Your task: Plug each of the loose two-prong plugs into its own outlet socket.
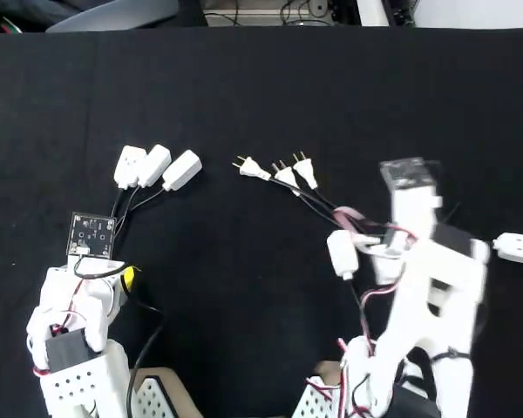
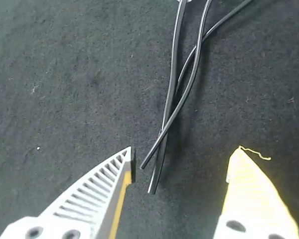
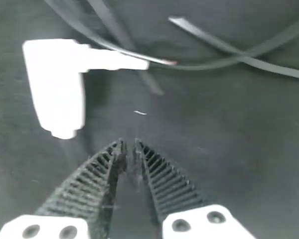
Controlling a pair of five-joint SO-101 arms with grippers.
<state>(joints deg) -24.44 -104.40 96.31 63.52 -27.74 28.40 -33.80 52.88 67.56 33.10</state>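
While the three two-prong plugs (image 1: pixel 279 171) lie loose just above the high view's centre, the outlet sockets (image 1: pixel 155 165) sit close together at upper left. At lower left, the left gripper (image 2: pixel 182 152) gapes wide over black cables (image 2: pixel 164 124), holding nothing. At lower right, the right gripper (image 3: pixel 129 145) is pinched nearly closed and empty, near a white block (image 3: pixel 55 84).

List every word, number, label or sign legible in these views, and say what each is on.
No text here can be read.
The dark board at the left arm's wrist has tiny pale marks, too small to read.
The outlet sockets and two-prong plugs show plain white surfaces with no visible print.
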